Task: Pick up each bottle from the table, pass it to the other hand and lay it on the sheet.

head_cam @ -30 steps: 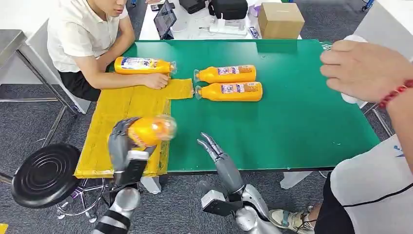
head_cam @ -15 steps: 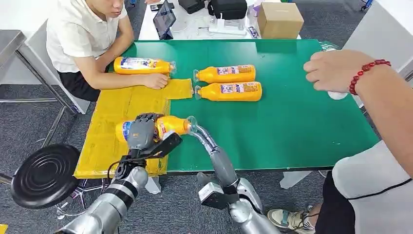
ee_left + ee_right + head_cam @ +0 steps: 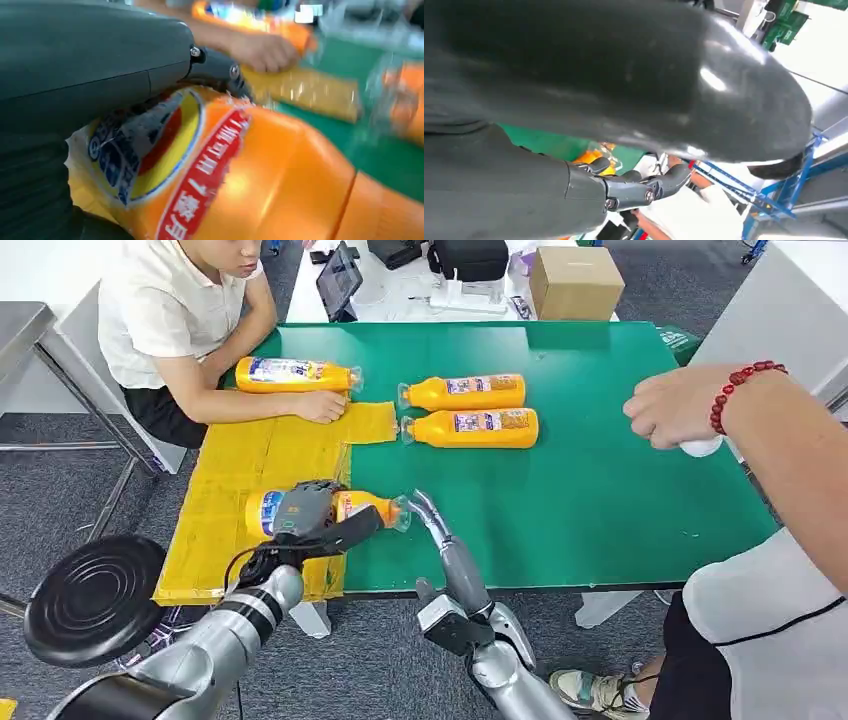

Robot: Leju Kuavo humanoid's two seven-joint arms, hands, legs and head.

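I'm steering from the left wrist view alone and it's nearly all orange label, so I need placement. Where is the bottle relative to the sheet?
Observer: The left hand grips the held bottle, which lies sideways over the near right edge of the yellow sheet. Its cap end juts out over the green table.
Operator: Where is the right hand?
Observer: The right hand holds nothing. Its fingers stretch up beside the cap, but I cannot tell whether they touch it.
Operator: How many are left on the table?
Observer: Two loose bottles lie side by side on the table beyond the sheet. A third bottle lies by a seated person's arm.
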